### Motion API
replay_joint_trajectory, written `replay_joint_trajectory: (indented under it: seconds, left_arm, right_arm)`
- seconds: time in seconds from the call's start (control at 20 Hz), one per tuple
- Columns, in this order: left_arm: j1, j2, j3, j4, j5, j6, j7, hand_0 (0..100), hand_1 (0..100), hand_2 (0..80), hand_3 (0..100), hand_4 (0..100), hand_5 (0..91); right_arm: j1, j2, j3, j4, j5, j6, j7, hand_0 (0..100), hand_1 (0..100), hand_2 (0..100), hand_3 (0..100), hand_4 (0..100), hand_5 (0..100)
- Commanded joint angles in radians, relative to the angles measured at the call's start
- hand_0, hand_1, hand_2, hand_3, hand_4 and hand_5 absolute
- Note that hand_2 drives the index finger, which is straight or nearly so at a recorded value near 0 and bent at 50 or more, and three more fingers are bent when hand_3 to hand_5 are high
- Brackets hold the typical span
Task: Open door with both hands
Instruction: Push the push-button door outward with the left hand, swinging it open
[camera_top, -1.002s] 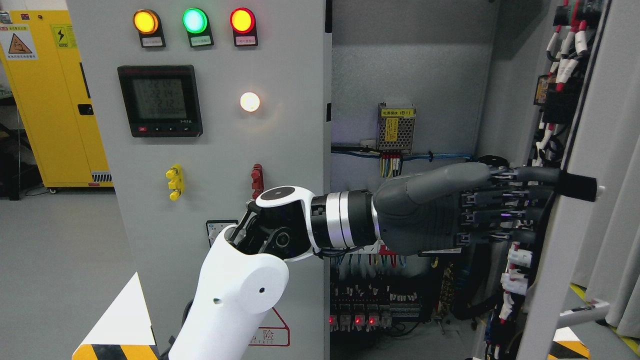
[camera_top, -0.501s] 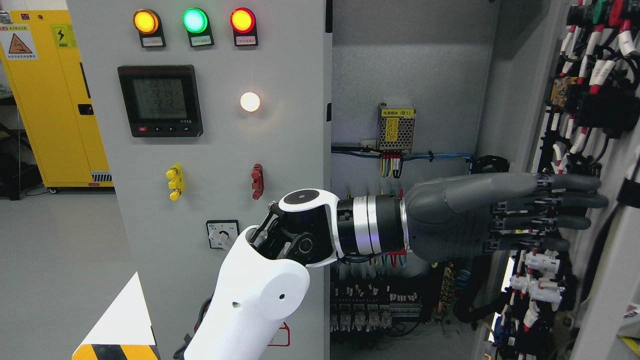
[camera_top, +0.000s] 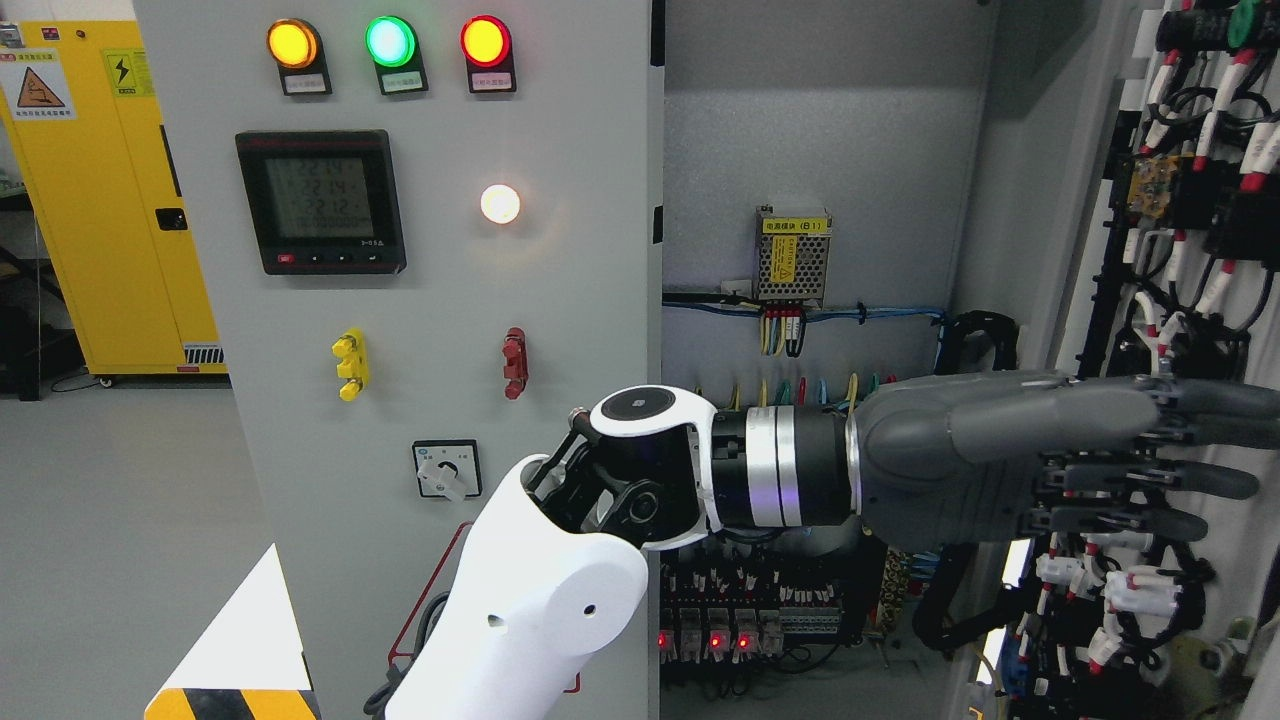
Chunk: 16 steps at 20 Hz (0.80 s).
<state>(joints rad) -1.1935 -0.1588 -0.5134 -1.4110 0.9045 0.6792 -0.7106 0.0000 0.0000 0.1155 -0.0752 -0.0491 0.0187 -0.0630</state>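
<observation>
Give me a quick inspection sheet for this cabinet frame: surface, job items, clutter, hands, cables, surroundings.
Surface: grey closed panel at left, lamps lit.
Job's things: right door swung wide open, wiring side showing.
Clutter: nothing seen.
Hands: left hand reaches across, fingers straight, against the door's inner side; right hand not in view.
Cables: coloured wires under the power supply; bundles on the door.
Surroundings: yellow cabinet at far left.

floor (camera_top: 110, 500): smooth grey | yellow cabinet (camera_top: 110, 200): far left, warning labels | light: bright, even
</observation>
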Motion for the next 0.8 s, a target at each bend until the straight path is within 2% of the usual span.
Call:
replay_joint_trajectory:
  seconds: [0.0, 0.4, 0.55, 0.75]
  left_arm:
    - [-0.001, -0.007, -0.085, -0.033, 0.013, -0.026, 0.045, 12, 56, 0.0, 0, 0, 0.0]
    - [0.0, -0.008, -0.132, -0.059, 0.051, -0.073, 0.123, 12, 56, 0.0, 0, 0, 0.0]
    - [-0.001, -0.008, -0.181, -0.06, 0.062, -0.096, 0.129, 12, 56, 0.0, 0, 0, 0.0]
    - [0.005, -0.007, -0.189, -0.063, 0.057, -0.098, 0.131, 12, 56, 0.0, 0, 0, 0.0]
  right_arm:
    - [0.032, -0.002, 0.0, 0.0, 0.0, 0.0, 0.0, 0, 50, 4, 0, 0, 0]
    - [0.032, -0.002, 0.001, 0.0, 0.0, 0.0, 0.0, 0, 50, 4, 0, 0, 0]
    - [0.032, -0.002, 0.001, -0.002, 0.0, 0.0, 0.0, 0, 50, 4, 0, 0, 0]
    - [0.032, -0.002, 0.0, 0.0, 0.0, 0.0, 0.0, 0, 50, 4, 0, 0, 0]
